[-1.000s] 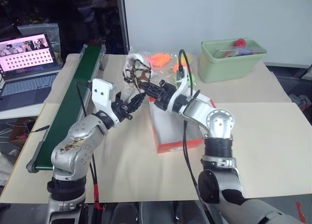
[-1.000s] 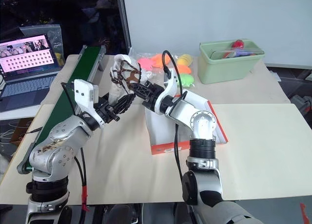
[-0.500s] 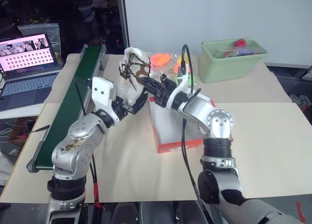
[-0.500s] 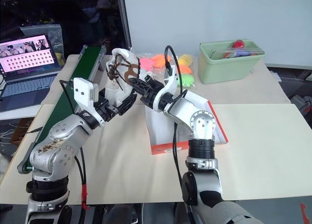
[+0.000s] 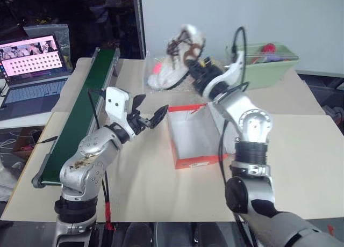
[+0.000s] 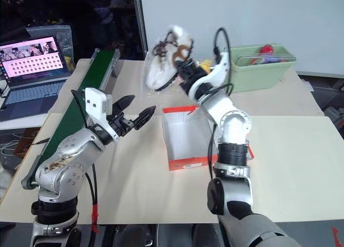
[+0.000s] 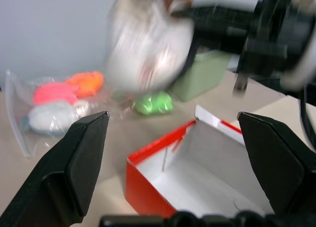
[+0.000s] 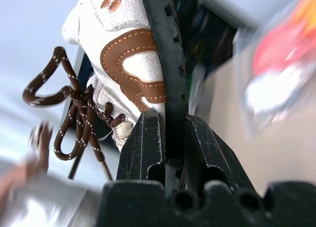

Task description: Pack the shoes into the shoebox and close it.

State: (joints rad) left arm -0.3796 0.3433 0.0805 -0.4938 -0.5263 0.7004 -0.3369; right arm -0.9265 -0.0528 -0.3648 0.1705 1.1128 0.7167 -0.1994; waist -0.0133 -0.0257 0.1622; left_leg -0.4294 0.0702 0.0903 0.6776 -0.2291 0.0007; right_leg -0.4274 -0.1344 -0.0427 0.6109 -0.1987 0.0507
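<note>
My left pincer [image 5: 147, 117] just let go, spread wide; right pincer [image 5: 194, 66] pinching shoe [image 5: 174, 62] lifted above open shoebox [image 5: 189, 150]—drop next.

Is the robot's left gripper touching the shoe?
Apart. In the left eye view the left gripper hangs open with bare table between it and the shoe, which the right gripper holds high above the shoebox.

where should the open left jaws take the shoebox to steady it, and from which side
Grip the shoebox's near side wall, the one facing the left gripper. The box stands open, so one finger can go inside the white interior, one outside the orange face. Come from the robot's left, level with the rim.
</note>
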